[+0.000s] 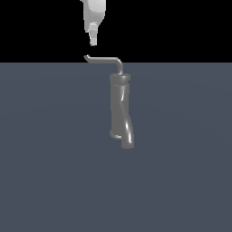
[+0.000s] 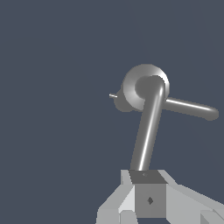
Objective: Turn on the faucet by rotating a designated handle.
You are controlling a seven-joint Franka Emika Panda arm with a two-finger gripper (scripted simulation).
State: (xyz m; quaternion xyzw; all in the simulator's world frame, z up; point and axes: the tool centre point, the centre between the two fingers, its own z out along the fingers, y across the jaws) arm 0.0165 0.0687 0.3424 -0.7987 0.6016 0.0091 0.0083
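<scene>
The faucet (image 1: 119, 104) is a grey upright cylinder with a thick curved spout (image 1: 128, 136) at its foot. The thin L-bent handle (image 1: 106, 59) rises from its top and runs towards the exterior view's left, ending in a small upturned tip (image 1: 86, 57). My gripper (image 1: 93, 41) hangs just above that tip, apart from it, fingers together and empty. In the wrist view I look down on the faucet top (image 2: 133, 83); the handle (image 2: 146, 131) runs from it to under my gripper (image 2: 146, 176), and the spout (image 2: 192, 108) sticks out sideways.
The faucet stands on a plain blue-grey floor (image 1: 54, 158). Nothing else shows around it.
</scene>
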